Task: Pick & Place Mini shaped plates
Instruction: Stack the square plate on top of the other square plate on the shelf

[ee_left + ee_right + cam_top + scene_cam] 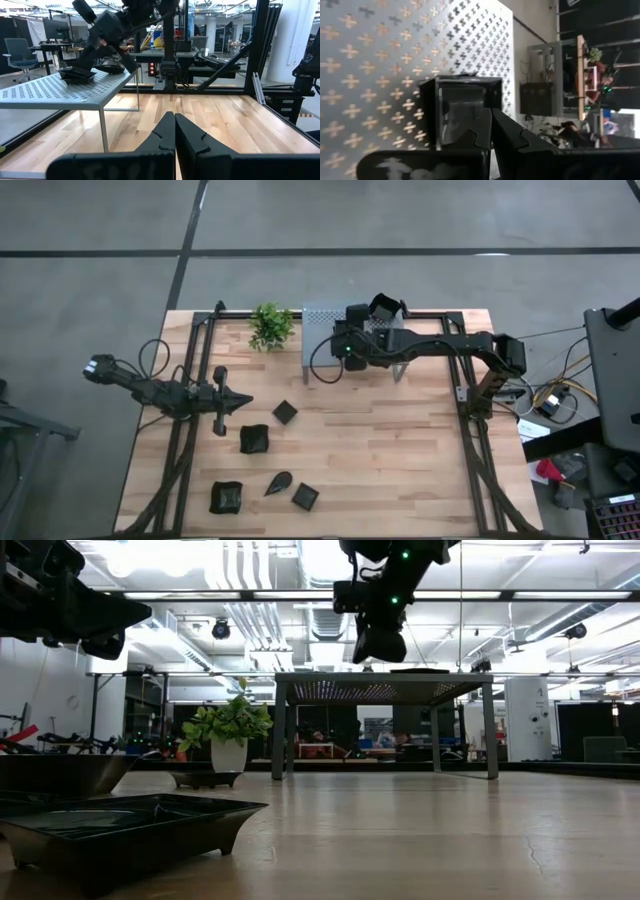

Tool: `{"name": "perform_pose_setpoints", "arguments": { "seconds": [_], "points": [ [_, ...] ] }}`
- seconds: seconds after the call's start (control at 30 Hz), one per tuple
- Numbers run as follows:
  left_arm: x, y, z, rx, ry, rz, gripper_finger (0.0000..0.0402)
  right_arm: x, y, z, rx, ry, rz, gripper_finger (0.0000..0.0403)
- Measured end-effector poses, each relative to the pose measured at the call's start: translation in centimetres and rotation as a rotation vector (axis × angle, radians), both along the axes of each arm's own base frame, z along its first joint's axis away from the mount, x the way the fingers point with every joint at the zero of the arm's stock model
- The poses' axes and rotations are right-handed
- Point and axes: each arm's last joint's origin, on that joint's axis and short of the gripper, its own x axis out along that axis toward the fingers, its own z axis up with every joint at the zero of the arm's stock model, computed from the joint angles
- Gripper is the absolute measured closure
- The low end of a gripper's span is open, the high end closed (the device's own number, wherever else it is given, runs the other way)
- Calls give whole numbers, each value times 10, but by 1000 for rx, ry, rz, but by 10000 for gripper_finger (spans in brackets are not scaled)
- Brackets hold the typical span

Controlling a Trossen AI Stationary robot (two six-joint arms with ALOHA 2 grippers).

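Right gripper (pixel 487 137) is hovering over the grey perforated metal shelf (pixel 318 315) at the table's 12 o'clock edge, fingers pinching the rim of a deep square black plate (pixel 462 112). One finger is sitting inside the dish, the other outside its wall. The plate is glossy black with straight walls. Whether it is touching the shelf top, cannot tell. In the high view the right arm is reaching across from 3 o'clock, and another black dish (pixel 386 307) is showing just past the wrist on the shelf. The left wrist view is showing the same two dark dishes (pixel 77 74) at the shelf's cross-punched sheet.

Left gripper (pixel 242 401) is hanging at the 9 o'clock side of the wooden table (pixel 400 470), fingers pressed together to a point, holding nothing.

Loose plates are lying on the pale wood planks toward 7 o'clock. A small flat square (pixel 285 412) is lying near the centre, and a wavy-rim deep square (pixel 254 439) is just beside the left gripper's tip. Another deep square (pixel 226 497) is lying at the 7 o'clock corner, with a teardrop (pixel 278 482) and a flat square (pixel 305 497) near it.

A small green plant (pixel 270 325) in a white pot is standing just beside the shelf, at 11 o'clock.
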Motion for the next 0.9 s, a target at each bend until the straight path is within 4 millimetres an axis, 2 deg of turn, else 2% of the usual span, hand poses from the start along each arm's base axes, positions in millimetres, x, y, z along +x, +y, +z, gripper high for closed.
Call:
{"name": "perform_pose_setpoints", "arguments": {
  "seconds": [0.13,0.27,0.5,0.9],
  "points": [
    [0,0,0,0,0,0,401,5,-5,6,-49,-33,31,394],
    [0,0,0,0,0,0,401,5,-19,10,-67,-82,9,394],
    [0,0,0,0,0,0,401,-4,-45,5,6,-79,-27,394],
    [0,0,0,0,0,0,401,-4,-48,3,62,-87,16,394]
  ]
}}
